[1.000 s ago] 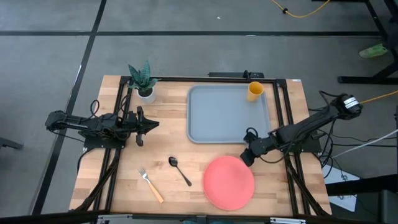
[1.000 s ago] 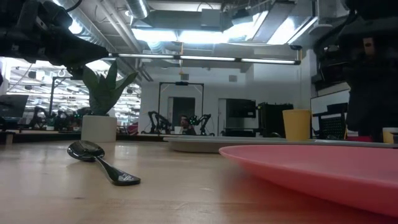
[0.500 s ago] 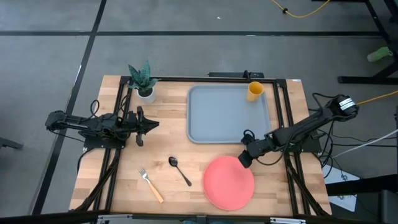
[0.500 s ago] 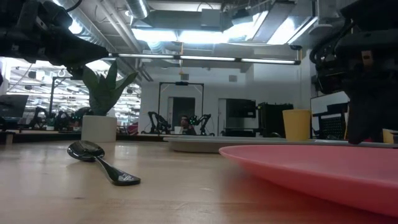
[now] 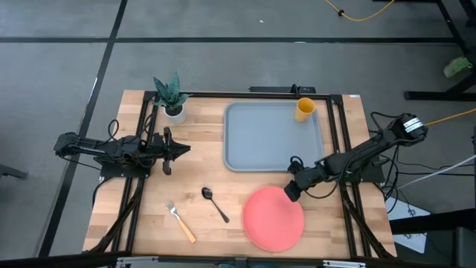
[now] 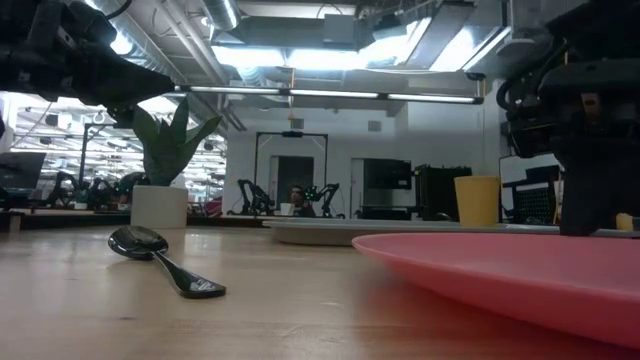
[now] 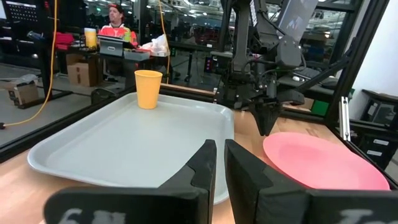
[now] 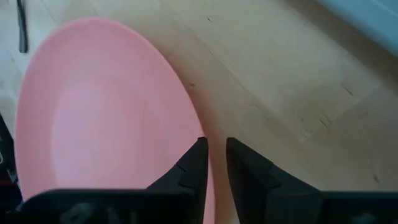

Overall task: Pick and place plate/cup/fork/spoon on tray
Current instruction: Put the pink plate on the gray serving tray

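Note:
The coral-pink plate lies flat on the wooden table near its front edge. My right gripper is slightly open and points down at the plate's far rim. The grey-blue tray lies at the table's far side, with the yellow cup upright in its far right corner. The dark spoon and the orange-handled fork lie on the table left of the plate. My left gripper is shut and waits left of the tray. My right gripper comes slanting down from the table's far right, with its slightly open fingertips right at the plate's far rim. I cannot tell whether they touch the rim. The plate lies flat on the table.
A small white pot with a green plant stands at the table's far left corner. Bare wood shows between the tray and the plate. Black frame rails run along both sides of the table.
My right gripper has gone down and a little toward the table's near left, closer to the plate's far rim. The plate, spoon, fork and cup have kept their places.

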`<state>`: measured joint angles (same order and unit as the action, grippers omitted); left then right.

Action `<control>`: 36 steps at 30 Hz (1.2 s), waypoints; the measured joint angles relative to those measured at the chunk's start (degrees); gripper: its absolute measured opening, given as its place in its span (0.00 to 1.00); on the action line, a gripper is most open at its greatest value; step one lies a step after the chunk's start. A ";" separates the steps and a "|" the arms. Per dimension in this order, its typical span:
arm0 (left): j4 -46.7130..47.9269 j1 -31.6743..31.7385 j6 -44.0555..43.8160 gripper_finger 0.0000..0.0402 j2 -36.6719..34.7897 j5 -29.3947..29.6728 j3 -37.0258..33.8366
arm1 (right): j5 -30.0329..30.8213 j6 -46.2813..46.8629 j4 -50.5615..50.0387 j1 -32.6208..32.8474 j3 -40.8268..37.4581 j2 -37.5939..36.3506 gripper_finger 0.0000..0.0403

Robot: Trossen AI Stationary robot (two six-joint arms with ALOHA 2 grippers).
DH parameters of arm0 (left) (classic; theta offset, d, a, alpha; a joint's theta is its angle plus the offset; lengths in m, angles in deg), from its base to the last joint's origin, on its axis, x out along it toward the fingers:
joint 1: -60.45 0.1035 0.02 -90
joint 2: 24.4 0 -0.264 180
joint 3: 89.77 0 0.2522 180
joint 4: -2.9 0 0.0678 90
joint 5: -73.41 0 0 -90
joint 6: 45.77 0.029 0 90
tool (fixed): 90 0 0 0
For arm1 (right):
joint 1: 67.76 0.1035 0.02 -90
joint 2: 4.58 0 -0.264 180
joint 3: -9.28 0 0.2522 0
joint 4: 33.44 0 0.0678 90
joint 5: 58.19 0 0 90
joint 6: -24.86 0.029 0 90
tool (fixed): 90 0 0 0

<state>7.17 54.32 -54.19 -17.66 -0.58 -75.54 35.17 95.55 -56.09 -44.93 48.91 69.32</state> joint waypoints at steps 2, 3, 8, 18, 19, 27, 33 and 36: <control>-0.02 0.01 0.00 0.07 0.00 0.00 0.00 | -0.46 -0.01 0.60 0.00 0.00 0.49 0.16; -0.02 0.01 0.00 0.07 0.00 0.01 0.00 | -0.51 -0.16 1.00 0.00 0.00 0.85 0.16; -0.02 -0.02 0.00 0.07 -0.01 0.01 -0.01 | -0.92 -0.68 1.96 -0.02 0.01 1.80 0.16; -0.02 0.01 0.00 0.07 0.00 0.02 0.00 | -3.86 -5.17 3.12 -0.02 0.02 1.78 0.16; -0.02 -0.01 0.00 0.07 -0.02 0.00 0.00 | -4.79 -5.17 3.14 -0.04 0.02 1.88 0.16; -0.02 0.00 0.00 0.07 0.00 0.00 0.00 | -6.60 -5.21 4.94 -0.02 0.02 4.23 0.16; -0.02 0.00 0.01 0.07 -0.01 0.01 0.00 | -6.57 -4.87 6.06 -0.03 0.02 4.78 0.16; -0.02 -0.02 0.00 0.07 0.00 0.00 0.00 | -6.57 -3.41 6.21 -0.02 0.02 4.78 0.13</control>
<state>7.16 54.30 -54.19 -17.66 -0.58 -75.54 28.60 92.14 -49.88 -44.95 48.93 74.09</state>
